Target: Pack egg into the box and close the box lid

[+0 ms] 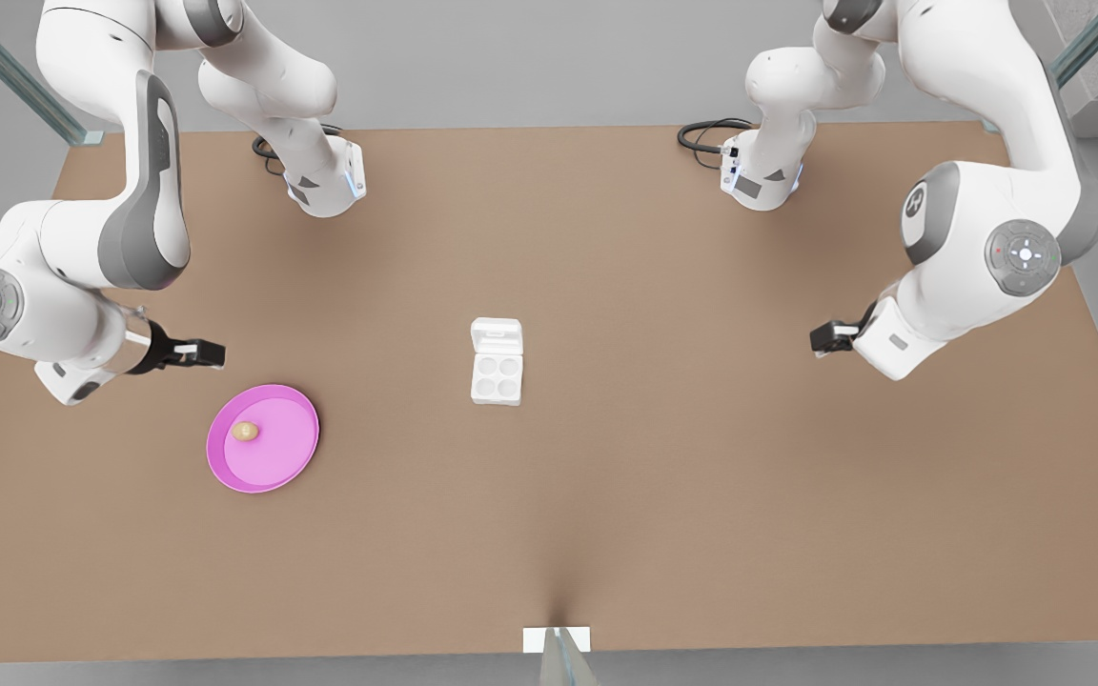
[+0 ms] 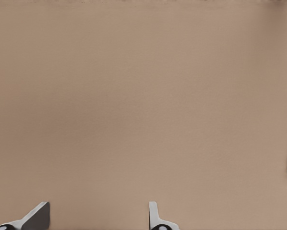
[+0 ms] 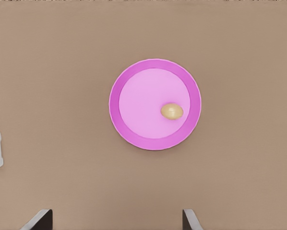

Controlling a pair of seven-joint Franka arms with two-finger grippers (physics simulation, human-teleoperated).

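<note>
The tan egg (image 1: 244,432) lay on its side toward the table's front-left corner. The white box (image 1: 497,377) sat mid-table, 4 cups empty, its lid (image 1: 497,335) open flat toward the table's far edge.

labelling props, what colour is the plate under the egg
Pink plate, darker rim; clearest in the right wrist view.
</note>
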